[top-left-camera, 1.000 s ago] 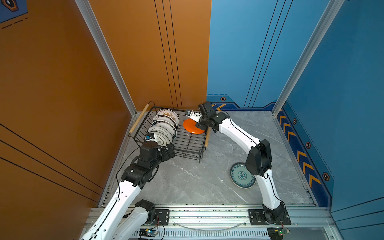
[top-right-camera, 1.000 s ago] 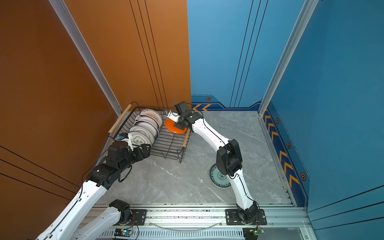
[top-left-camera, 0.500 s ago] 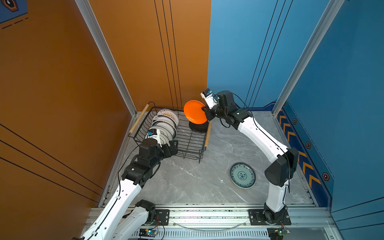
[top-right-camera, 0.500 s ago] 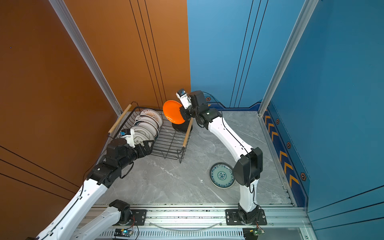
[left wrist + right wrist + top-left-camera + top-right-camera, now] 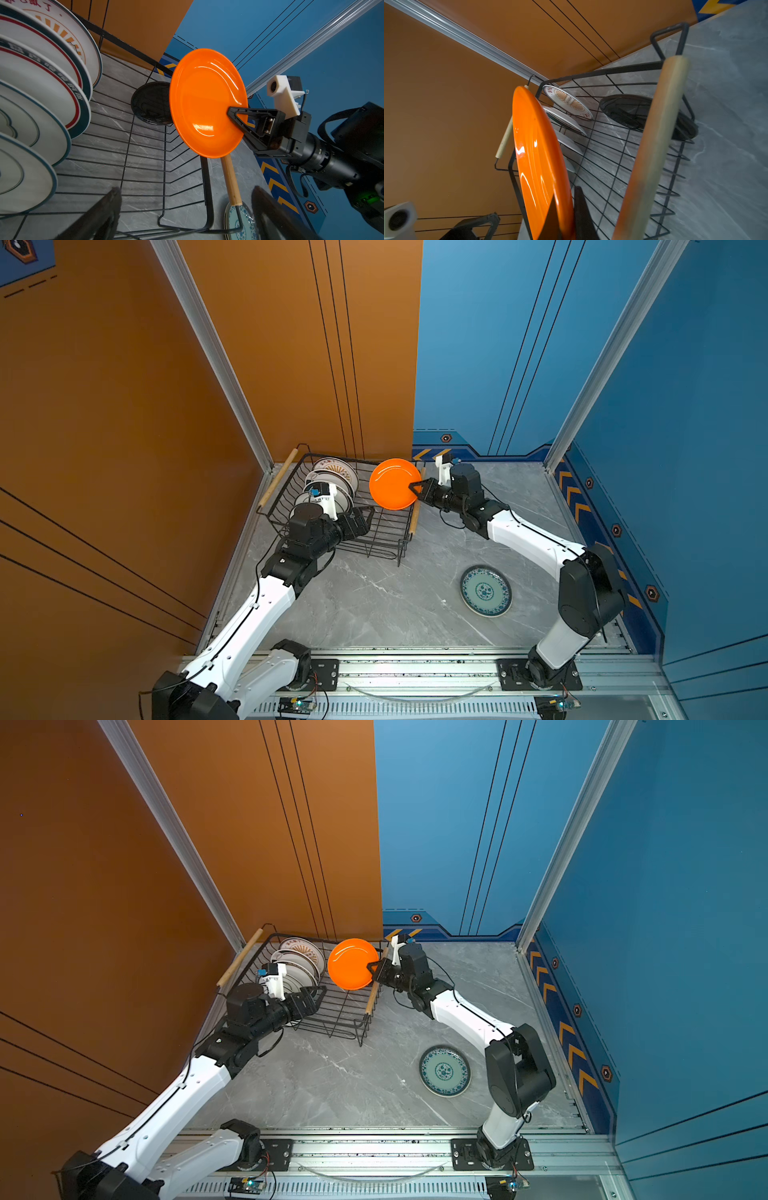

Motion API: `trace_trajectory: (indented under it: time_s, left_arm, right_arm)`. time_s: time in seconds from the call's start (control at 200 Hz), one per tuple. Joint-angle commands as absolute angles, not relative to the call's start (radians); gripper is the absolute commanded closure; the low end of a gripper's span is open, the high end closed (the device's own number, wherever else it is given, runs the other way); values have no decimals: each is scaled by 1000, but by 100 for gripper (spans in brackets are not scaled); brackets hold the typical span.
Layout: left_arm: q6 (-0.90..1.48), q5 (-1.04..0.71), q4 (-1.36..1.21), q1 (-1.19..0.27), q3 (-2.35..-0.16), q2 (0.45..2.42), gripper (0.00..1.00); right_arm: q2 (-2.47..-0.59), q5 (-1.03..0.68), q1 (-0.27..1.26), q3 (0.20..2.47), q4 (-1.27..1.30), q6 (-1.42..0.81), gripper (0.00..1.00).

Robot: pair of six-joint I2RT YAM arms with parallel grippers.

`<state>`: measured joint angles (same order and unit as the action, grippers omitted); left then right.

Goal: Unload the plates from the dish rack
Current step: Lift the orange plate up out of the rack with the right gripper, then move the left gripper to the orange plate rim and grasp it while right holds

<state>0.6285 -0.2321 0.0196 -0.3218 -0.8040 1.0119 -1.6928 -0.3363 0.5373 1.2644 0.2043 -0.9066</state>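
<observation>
Right end effector (image 5: 415, 488): pressed shut on the rim of the orange plate (image 5: 390, 484), pinching it at the plate's 3 o'clock edge in both top views.
Orange plate: up in the air over the right wooden handle (image 5: 413, 516) of the dish rack (image 5: 386, 540). It is at 9 o'clock from the right end effector, tilted up on its edge, with its hollow side facing the left arm.
Left end effector (image 5: 365, 517): spread wide and holding nothing, high over the near part of the rack.
Plates left in the rack: white plates (image 5: 332, 479) stand in a row at about 11 o'clock from the left end effector. A black plate (image 5: 149, 104) lies low in the far corner.
Plate out of the rack: a blue-green plate (image 5: 485, 591) lies flat on the counter (image 5: 374, 605), at about 5 o'clock from the orange plate and well apart from it.
What the next move turns on: I think the orange plate must travel toward 5 o'clock and be turned flat before it goes down.
Nearer arm: the right arm for that spot, the left arm for the white row.
</observation>
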Motion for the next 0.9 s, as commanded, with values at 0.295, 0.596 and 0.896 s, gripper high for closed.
trace_trajectory:
  time_s: [0.295,0.596,0.896]
  left_arm:
    - [696,-362,-145,-294,-877,1148,3]
    - [806,-449,-267,-276,-873,1204,37]
    - [834,-485,-275,-274,-874,1224,68]
  right_arm:
    - [-1687,-449,566,1152,547,-1181,100]
    - [-1660,-448,576,1107,545,-1158,100]
    - [-1654,-465,586,1107,552,-1136,100]
